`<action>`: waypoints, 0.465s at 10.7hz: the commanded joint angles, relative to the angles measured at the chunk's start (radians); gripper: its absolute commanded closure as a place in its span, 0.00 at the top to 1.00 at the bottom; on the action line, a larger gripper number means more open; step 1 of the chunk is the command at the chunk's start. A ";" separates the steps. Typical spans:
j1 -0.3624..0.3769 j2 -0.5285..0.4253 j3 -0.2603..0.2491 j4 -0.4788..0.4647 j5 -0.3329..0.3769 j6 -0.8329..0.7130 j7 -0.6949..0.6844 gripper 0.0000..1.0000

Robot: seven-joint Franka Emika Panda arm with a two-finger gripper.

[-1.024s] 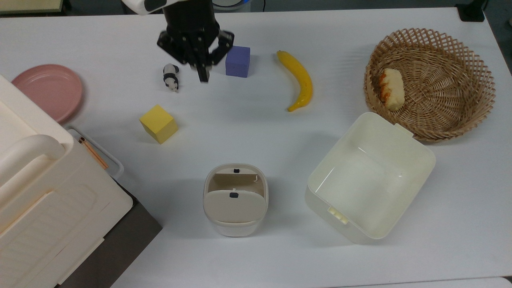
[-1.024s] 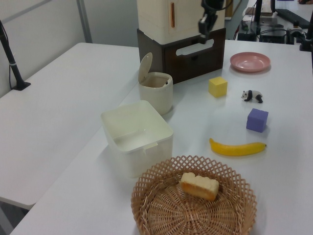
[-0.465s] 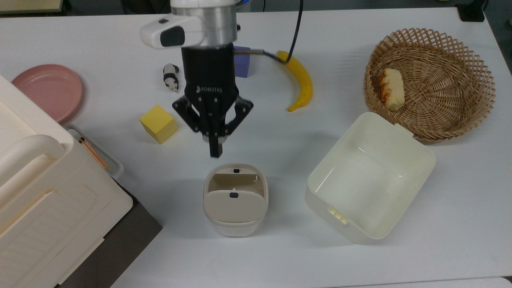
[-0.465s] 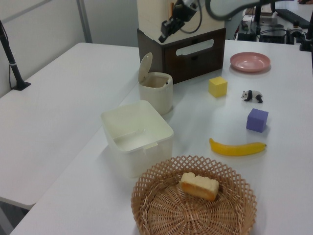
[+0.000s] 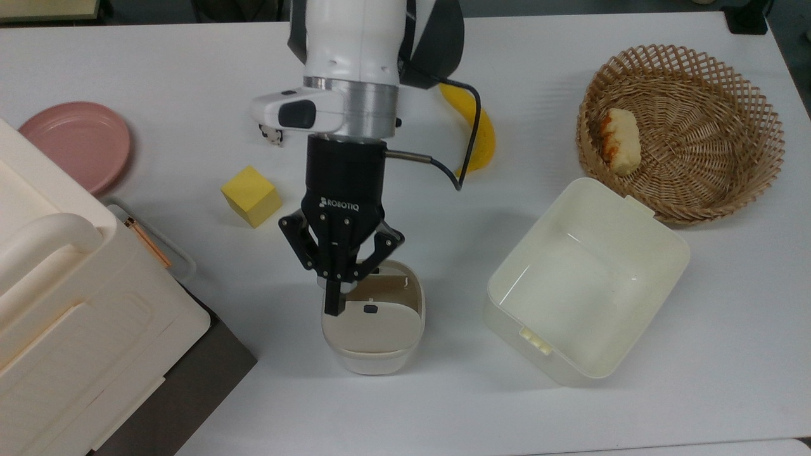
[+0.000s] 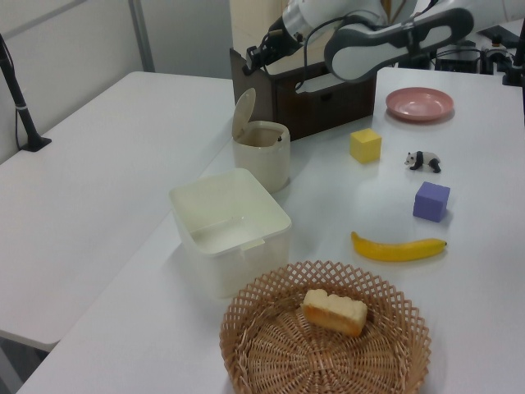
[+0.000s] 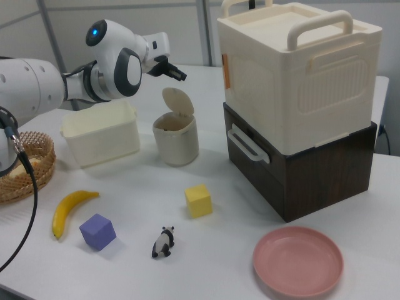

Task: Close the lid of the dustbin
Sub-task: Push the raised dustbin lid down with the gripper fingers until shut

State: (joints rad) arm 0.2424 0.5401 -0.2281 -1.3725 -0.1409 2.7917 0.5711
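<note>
Hovering above the dustbin (image 5: pixel 374 354) at lower centre of the top view, our tool (image 5: pixel 332 308) has its fingers pinched together, gripping nothing. The lid (image 6: pixel 243 113) stands upright on its hinge. We judge it light, stiff plastic; we'd push its top edge, no grasp needed.

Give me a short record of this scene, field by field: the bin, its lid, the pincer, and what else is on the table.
dustbin: small white bin, upright on the white table
lid: beige, hinged open, standing up
pincer: shut, above the bin, apart from the lid
next to bin: empty cream tub
basket: wicker, holds a piece of bread
other items: yellow cube, purple cube, banana, toy panda, pink plate
storage: large cream box with handles
</note>
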 commanded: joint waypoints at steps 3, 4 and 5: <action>0.078 0.069 -0.066 0.050 -0.020 0.006 0.036 0.00; 0.080 0.064 -0.065 0.050 -0.019 -0.015 0.033 0.00; 0.080 0.055 -0.063 0.049 -0.016 -0.084 0.021 0.00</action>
State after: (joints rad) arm 0.3021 0.6008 -0.2678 -1.3371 -0.1409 2.7929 0.5783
